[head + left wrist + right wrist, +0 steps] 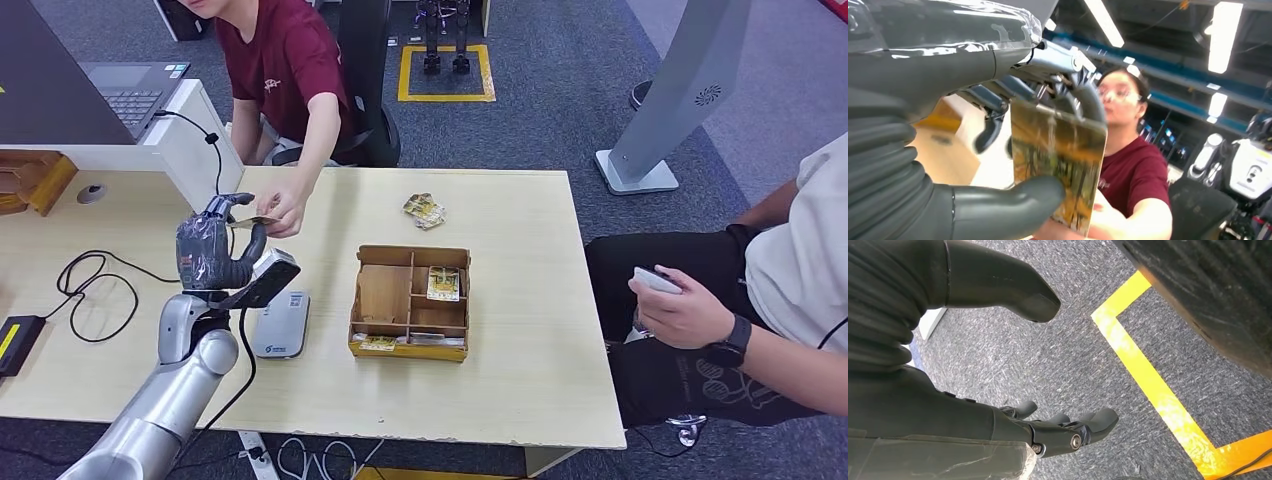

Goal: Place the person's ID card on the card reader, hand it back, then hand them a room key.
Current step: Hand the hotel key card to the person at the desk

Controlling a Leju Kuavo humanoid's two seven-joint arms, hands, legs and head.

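Note:
My left hand (212, 250) is raised over the desk's left part and pinches a yellow-patterned card (264, 221) between thumb and fingers. In the left wrist view the card (1058, 170) stands upright in that grip. The person in the dark red shirt reaches across the desk, and their hand (285, 212) holds the card's far end (1103, 220). The pale grey card reader (281, 325) lies flat on the desk just below my hand. My right hand (1013, 425) hangs over grey carpet with its fingers apart and nothing in it.
A brown compartment box (385, 295) holding similar cards (443, 283) sits mid-desk. Loose cards (424, 210) lie further back. A laptop (130, 90) on a white stand and black cables (95, 290) are at the left. A second person (760, 300) holding a phone sits at the right.

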